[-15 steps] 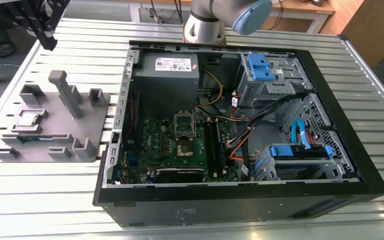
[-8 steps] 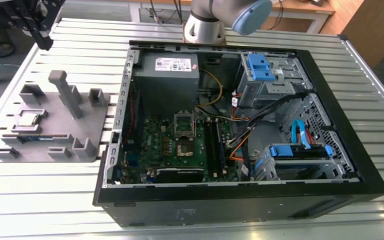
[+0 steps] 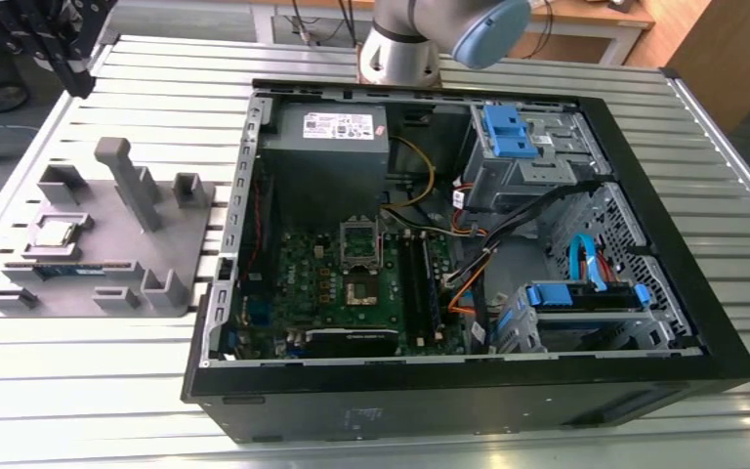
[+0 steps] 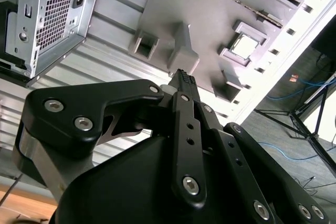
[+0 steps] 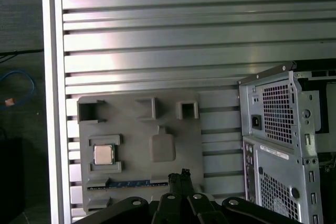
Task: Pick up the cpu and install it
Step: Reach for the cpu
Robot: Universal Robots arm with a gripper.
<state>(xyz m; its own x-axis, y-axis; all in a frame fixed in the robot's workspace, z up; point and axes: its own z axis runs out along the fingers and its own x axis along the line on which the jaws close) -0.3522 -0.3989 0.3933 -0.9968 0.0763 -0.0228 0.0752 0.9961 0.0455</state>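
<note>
Your gripper (image 4: 184, 77) is nearest to both wrist cameras. Its black fingers are drawn together at the tips with no gap, and nothing is caught between them. It hangs in the air above the grey fixture plate (image 5: 131, 142) and touches none of it. In the first wrist view the tips line up near the plate's edge, close to the memory stick (image 5: 137, 183), a dark strip with a blue label lying in its slot.

The cpu (image 5: 103, 154) lies flat in a square pocket of the plate, silvery top up, with low pocket walls around it. It sits beside the memory stick's slot and apart from the gripper's tips. In the exterior view you find the cpu (image 3: 59, 233) on the part of the plate toward the exterior view's left. The tall upright post (image 3: 128, 181) stands near it, toward the exterior view's right.

Further on, the open computer case (image 3: 479, 386) lies on its side on the slatted aluminium table (image 3: 89, 391), just beside the plate on the exterior view's right. Inside it the green motherboard (image 3: 304, 283) faces up, with the silver socket frame (image 3: 359, 244) near its middle.

Farthest off, the arm (image 3: 408, 44) rises behind the case at the table's far side.
</note>
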